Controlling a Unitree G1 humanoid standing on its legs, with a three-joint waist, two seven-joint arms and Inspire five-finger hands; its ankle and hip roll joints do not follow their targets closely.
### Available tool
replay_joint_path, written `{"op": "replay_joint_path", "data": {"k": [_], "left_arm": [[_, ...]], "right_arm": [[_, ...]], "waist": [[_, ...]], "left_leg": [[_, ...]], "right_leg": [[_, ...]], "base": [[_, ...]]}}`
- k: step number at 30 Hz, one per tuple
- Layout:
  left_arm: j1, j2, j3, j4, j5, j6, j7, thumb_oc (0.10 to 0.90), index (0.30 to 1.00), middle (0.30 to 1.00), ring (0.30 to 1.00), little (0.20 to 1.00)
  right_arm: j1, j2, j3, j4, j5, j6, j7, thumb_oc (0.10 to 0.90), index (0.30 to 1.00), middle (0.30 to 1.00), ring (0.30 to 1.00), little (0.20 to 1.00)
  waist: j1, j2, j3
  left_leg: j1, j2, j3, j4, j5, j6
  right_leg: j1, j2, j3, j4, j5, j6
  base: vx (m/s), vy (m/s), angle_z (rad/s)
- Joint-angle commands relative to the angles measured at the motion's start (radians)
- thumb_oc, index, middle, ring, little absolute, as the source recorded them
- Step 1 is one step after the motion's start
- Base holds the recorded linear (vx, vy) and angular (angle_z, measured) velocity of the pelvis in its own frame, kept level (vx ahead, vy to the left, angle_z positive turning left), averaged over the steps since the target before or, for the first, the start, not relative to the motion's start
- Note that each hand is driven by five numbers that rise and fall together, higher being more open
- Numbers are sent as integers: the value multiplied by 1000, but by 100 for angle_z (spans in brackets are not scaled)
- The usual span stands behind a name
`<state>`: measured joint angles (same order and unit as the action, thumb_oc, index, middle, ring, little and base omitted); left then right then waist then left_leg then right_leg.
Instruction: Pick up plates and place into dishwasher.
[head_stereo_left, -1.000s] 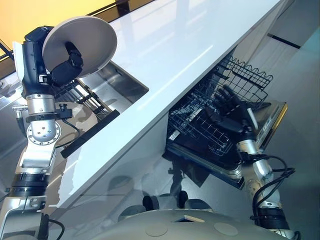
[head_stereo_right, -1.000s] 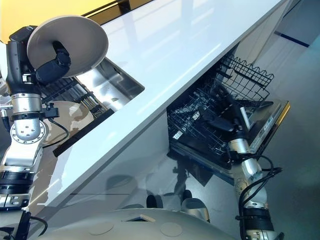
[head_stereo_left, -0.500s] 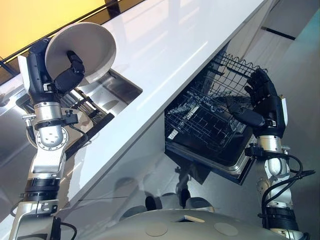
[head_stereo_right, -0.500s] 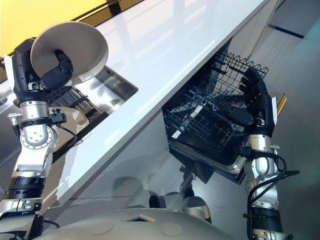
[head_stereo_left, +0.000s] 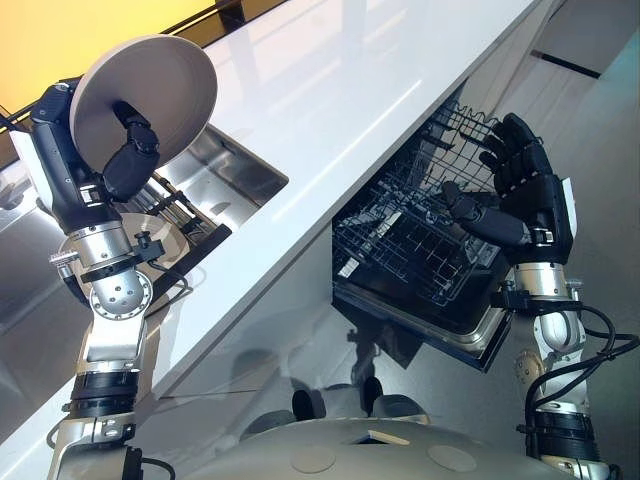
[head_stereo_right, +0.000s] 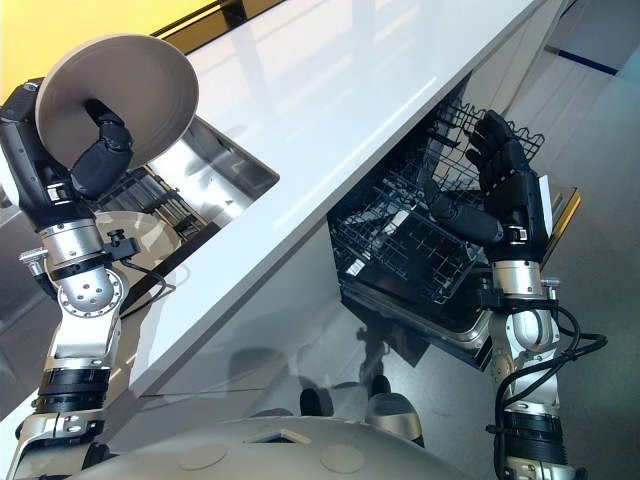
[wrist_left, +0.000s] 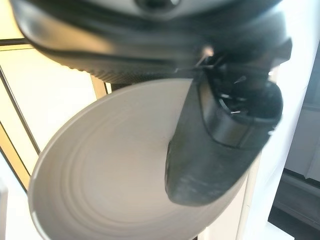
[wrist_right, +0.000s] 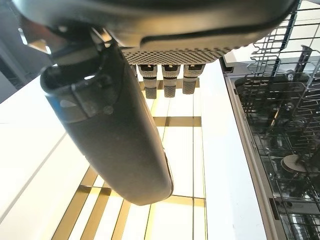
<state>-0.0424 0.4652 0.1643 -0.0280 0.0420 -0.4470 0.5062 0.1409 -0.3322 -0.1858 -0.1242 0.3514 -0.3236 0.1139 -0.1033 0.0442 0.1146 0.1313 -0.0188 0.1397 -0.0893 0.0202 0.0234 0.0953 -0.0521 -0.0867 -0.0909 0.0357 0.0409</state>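
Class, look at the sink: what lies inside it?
Inside the sink: a dark rack and another plate. The left hand and its plate cover the rest.

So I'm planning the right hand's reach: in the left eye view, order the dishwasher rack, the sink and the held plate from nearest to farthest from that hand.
1. Dishwasher rack: just beside the right hand, under the counter edge.
2. Sink: across the white counter, toward the robot's left.
3. Plate: farthest, raised above the sink in the left hand.
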Motion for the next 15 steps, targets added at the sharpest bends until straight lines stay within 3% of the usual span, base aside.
{"op": "replay_joint_path", "data": {"k": [1, 15], "left_arm": [[-114, 95, 71, -52, 1, -115, 27, 100, 300, 300, 300, 200], [-145, 106, 36, -31, -24, -96, 30, 100, 300, 300, 300, 200]], "right_arm": [[-98, -10, -52, -121, 45, -72, 16, 800, 900, 900, 900, 900], [-135, -22, -12, -116, 47, -74, 30, 800, 900, 900, 900, 900]], "waist": [[9, 7, -101], [23, 5, -104]], "left_leg": [[10, -25, -3, 13, -101, -4], [15, -28, -22, 13, -103, -1]], "right_leg": [[-32, 58, -15, 112, -127, 28], [-26, 60, -28, 129, -144, 21]], "base": [[0, 0, 0], [0, 0, 0]]}}
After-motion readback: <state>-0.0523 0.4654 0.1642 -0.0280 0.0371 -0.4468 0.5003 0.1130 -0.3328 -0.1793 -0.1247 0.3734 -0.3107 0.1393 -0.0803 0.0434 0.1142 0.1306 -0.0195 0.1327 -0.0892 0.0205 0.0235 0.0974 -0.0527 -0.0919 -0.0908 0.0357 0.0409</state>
